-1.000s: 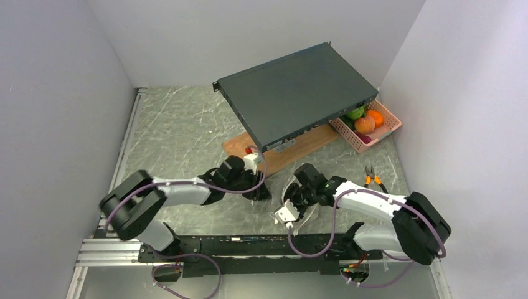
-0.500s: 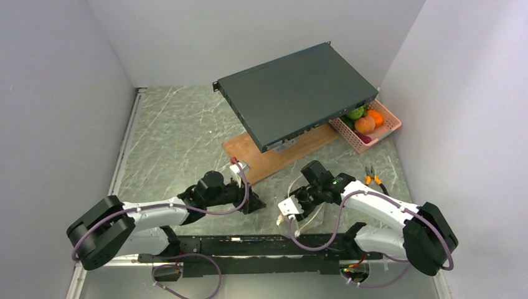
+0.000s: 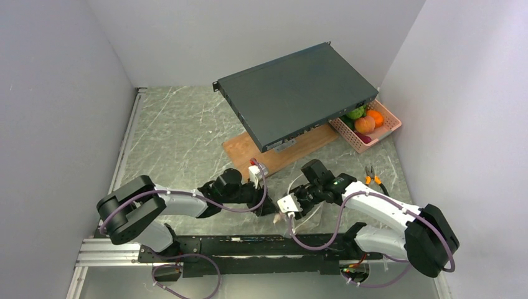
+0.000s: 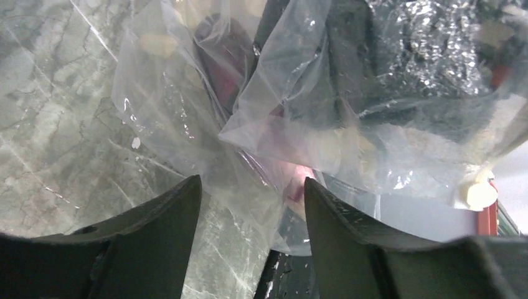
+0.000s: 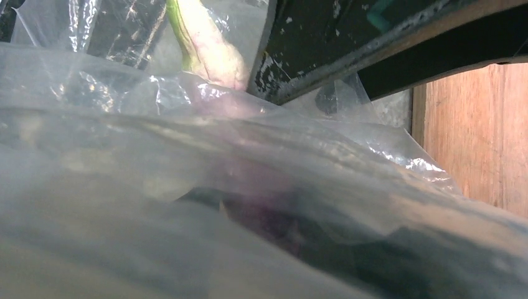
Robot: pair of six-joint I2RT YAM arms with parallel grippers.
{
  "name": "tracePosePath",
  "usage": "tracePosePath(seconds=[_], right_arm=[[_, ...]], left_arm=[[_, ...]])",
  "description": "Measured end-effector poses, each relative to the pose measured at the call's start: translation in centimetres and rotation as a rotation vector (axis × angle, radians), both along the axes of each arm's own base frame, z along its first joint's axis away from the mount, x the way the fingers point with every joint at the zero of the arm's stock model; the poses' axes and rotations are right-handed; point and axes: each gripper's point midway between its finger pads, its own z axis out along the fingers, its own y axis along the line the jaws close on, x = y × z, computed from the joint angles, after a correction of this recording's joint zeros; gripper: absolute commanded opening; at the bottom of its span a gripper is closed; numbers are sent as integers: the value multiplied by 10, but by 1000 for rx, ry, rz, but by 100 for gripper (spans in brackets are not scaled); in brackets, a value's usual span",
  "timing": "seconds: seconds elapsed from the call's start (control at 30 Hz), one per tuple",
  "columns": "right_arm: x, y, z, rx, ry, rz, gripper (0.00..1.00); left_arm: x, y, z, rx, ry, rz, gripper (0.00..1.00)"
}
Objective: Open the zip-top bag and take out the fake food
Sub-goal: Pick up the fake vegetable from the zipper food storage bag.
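Left side: the left end effector [image 3: 273, 210] has shifted only slightly near the near edge of the worktop [image 3: 180, 137] and now sits just beside the bag [image 3: 313, 215]. Its jaws are closing but still stand spread. The left wrist view shows a fold of plastic between the fingers [image 4: 168, 212], not yet pinched.

Centre: the bag hangs crumpled near the middle of the near edge, between the two end effectors. At least one dark red piece of food [image 4: 224, 56] remains inside, and a green-and-pale piece [image 5: 205, 50] shows through the film. I cannot tell whether the zip is open.

Right of centre: the right end effector [image 3: 294, 210] has barely shifted. Its jaws are buried in plastic and I cannot tell how they stand, though the bag appears to hang from it.

Assessment: the left side looks set for a fresh grip opposite the right, to part the mouth. Removal is not yet done.

Right edge: pliers [image 3: 373, 179] lie untouched. The basket [image 3: 391, 119] in the far right corner holds other food.
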Motion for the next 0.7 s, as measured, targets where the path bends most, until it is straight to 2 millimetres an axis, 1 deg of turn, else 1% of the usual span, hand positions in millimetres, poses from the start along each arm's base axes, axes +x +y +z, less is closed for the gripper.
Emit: tracePosePath(seconds=[0.03,0.07,0.1,0.13,0.17,0.27,0.33,0.4,0.5,0.6,0.7], right_arm=[[0,1,1,4,0,0,8],[0,1,1,8,0,-1,8],[0,2,2,11,-1,0,8],[0,2,2,11,-1,-1,7],[1,2,2,12,-2,-1,7],[4,1,3,14,-7,-15,6],[11,-2,4,14,-18,-41,6],[19,-6,6,18,-37,-73,6],[31,-11,10,27,-74,-116,6],[37,-15,14,39,-94,-141,6],[39,-16,19,54,-101,-152,6]], left_arm=[[1,0,-1,4,1,5,54],[2,0,-1,9,-1,12,41],[3,0,-1,14,3,18,26],[3,0,-2,19,10,20,6],[4,0,-2,27,12,18,0],[5,-2,-1,39,22,21,0],[6,-1,-2,55,25,30,0],[9,6,-3,84,27,65,0],[15,17,2,107,6,126,0],[23,31,6,128,-21,200,0],[28,42,4,154,-30,251,0]])
